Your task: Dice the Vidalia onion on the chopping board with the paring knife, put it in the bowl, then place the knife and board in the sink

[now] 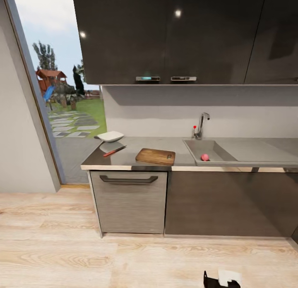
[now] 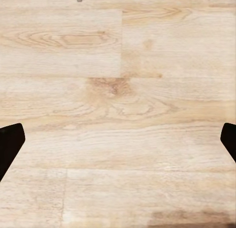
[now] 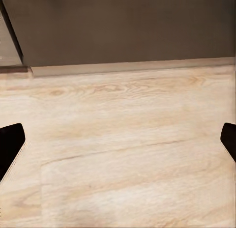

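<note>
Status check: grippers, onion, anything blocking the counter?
Left gripper open, right gripper open, both over floor. Vidalia onion in sink, untouched. Approach to countertop looks unobstructed.

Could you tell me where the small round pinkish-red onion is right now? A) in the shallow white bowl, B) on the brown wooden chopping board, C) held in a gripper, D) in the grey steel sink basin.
D: in the head view the small round pinkish-red onion lies inside the grey steel sink basin, apart from the brown wooden chopping board and the shallow white bowl.
</note>
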`<state>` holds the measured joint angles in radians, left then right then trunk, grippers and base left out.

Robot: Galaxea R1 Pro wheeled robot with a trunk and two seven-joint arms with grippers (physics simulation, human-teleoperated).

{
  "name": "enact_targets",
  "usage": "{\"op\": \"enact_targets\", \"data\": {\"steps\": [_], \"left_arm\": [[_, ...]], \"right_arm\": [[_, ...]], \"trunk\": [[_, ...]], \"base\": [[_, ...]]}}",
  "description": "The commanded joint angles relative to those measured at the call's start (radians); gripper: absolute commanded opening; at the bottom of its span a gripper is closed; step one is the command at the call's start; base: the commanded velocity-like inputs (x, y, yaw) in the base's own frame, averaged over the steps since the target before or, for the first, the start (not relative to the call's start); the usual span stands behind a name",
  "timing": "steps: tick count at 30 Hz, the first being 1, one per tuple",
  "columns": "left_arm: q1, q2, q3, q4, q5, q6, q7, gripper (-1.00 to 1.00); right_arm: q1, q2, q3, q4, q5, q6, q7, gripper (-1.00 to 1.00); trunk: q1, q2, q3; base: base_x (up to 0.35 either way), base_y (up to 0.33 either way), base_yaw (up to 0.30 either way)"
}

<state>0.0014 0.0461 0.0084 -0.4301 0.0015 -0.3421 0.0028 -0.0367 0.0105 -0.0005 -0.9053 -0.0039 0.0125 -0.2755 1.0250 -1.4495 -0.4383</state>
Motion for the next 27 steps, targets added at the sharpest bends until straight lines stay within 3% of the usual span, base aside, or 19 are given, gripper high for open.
{"op": "enact_targets", "data": {"steps": [1, 6, 14, 17, 21, 23, 27], "left_arm": [[0.000, 0.000, 0.001, -0.001, 0.000, -0.002, 0.000, 1.00], [0.000, 0.000, 0.001, -0.001, 0.000, -0.002, 0.000, 1.00], [0.000, 0.000, 0.001, 0.000, 0.000, -0.002, 0.000, 1.00], [0.000, 0.000, 0.001, 0.000, 0.000, -0.002, 0.000, 1.00], [0.000, 0.000, 0.001, 0.000, 0.000, -0.002, 0.000, 1.00], [0.000, 0.000, 0.001, 0.000, 0.000, -0.002, 0.000, 1.00], [0.000, 0.000, 0.001, 0.001, 0.000, -0.002, 0.000, 1.00]], "right_arm": [[-0.001, 0.001, 0.000, -0.025, -0.001, 0.025, -0.005, 1.00], [-0.037, 0.002, 0.000, -0.154, 0.001, 0.127, -0.018, 1.00], [-0.165, 0.003, 0.001, -0.194, 0.002, 0.308, -0.039, 1.00], [-0.212, 0.010, 0.002, -0.203, 0.003, 0.341, -0.043, 1.00], [-0.275, 0.037, 0.004, -0.239, 0.007, 0.389, -0.073, 1.00], [-0.275, 0.037, 0.004, -0.239, 0.007, 0.389, -0.073, 1.00], [-0.356, 0.101, 0.023, -0.425, 0.008, 0.599, -0.120, 1.00]], "trunk": [[0.000, -0.001, -0.001], [0.000, -0.001, -0.001], [0.000, -0.001, -0.001], [0.000, -0.001, -0.001], [0.000, -0.001, -0.001], [0.000, -0.001, -0.001], [0.000, -0.001, -0.001]], "base": [[0.000, 0.000, 0.000], [0.000, 0.000, 0.000], [0.000, 0.000, 0.000], [0.000, 0.000, 0.000], [0.000, 0.000, 0.000], [0.000, 0.000, 0.000], [0.000, 0.000, 0.000]]}}
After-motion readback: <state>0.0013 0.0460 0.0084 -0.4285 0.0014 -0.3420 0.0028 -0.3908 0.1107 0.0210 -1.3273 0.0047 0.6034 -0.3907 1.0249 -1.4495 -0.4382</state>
